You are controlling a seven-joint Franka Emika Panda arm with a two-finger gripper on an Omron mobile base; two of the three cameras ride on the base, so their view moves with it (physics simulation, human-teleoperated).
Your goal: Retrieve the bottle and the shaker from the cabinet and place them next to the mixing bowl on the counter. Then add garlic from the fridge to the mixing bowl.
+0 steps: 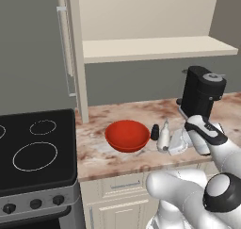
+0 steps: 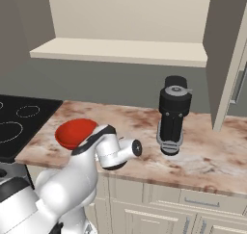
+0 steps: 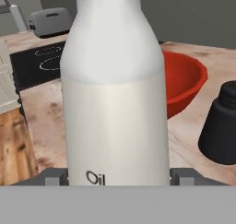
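**Q:** Where the arm bends low over the front edge of the counter (image 1: pixel 117 159), how is the hand posed?

**A:** The forearm lies nearly level, and the gripper (image 1: pixel 175 142) points sideways along the counter toward the stovetop (image 1: pixel 35 148). In the hand view the fingertips (image 3: pixel 53 177) flank the base of the bottle (image 3: pixel 115 94), one on each side; the gripper appears closed on it, though actual contact cannot be made out. The bottle (image 1: pixel 164 135) stands upright on the counter.

**Q:** What lies around it?

**A:** The shaker (image 1: pixel 155 132) stands just beside the bottle, on its bowl side. The mixing bowl (image 1: pixel 127 135) sits near the counter's end next to the stovetop. A coffee machine (image 1: pixel 201 92) stands behind the hand, toward the back edge. Above, the cabinet (image 1: pixel 155 48) shows a bare cream shelf board.

**Q:** What is cut off or unclear?

**A:** In the right base view the arm covers the bottle and shaker, and part of the mixing bowl (image 2: pixel 72 132). The hand view crops the bottle's neck and the shaker (image 3: pixel 221 126) at its edge; a label on the bottle reads "Oil".
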